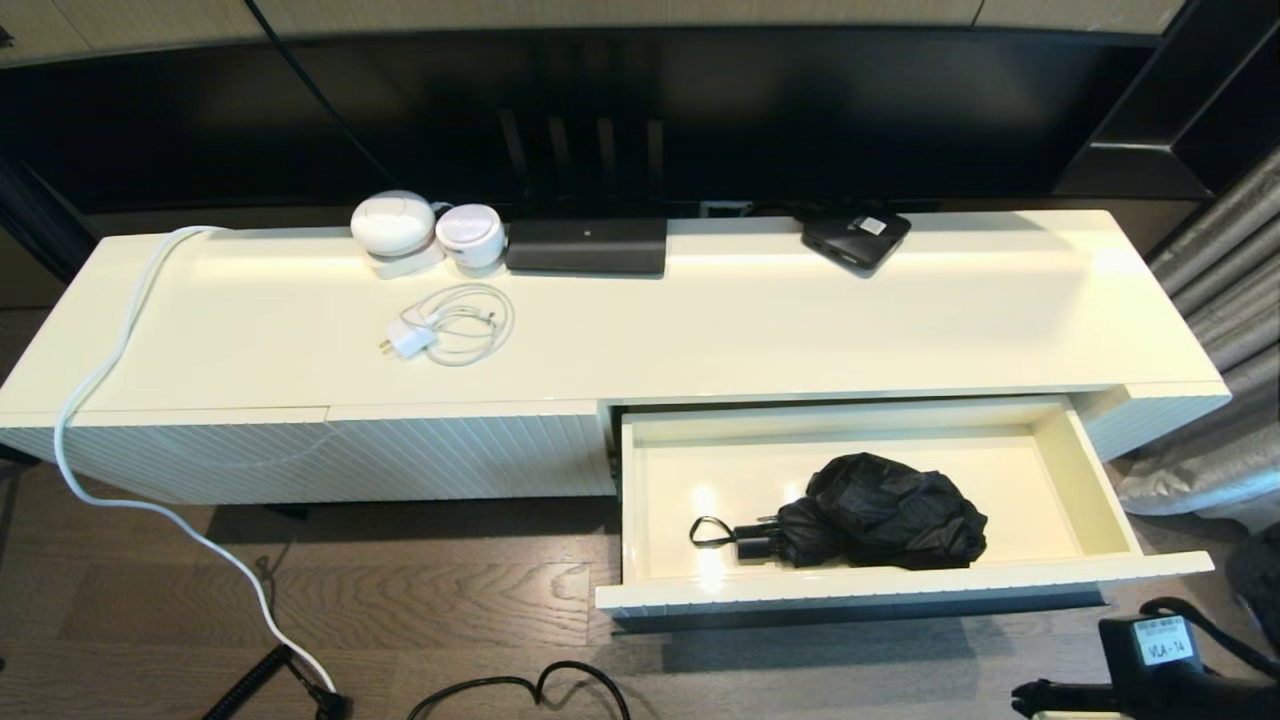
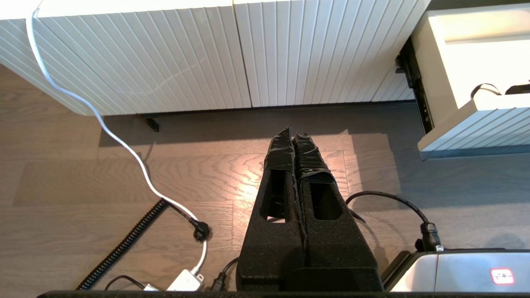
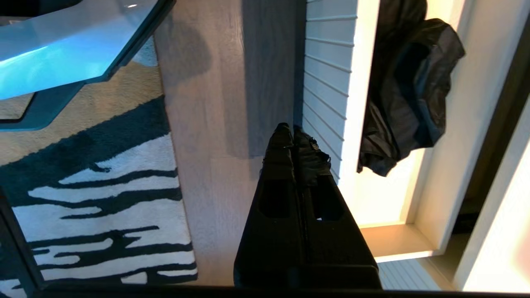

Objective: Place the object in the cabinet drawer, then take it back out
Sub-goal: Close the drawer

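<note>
One umbrella (image 1: 870,512) lies lengthwise along the open drawer (image 1: 900,588), lower right of frame; the nearer right gripper (image 3: 293,130), clenched empty, hangs outside the drawer front.

Bright overhead glare on the glossy cabinet top (image 1: 800,320), deep shadow behind, sharp focus throughout

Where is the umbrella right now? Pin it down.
In the head view the black umbrella lies inside the open drawer on the robot's right, toward the drawer's front, its handle and wrist loop pointing left.
</note>
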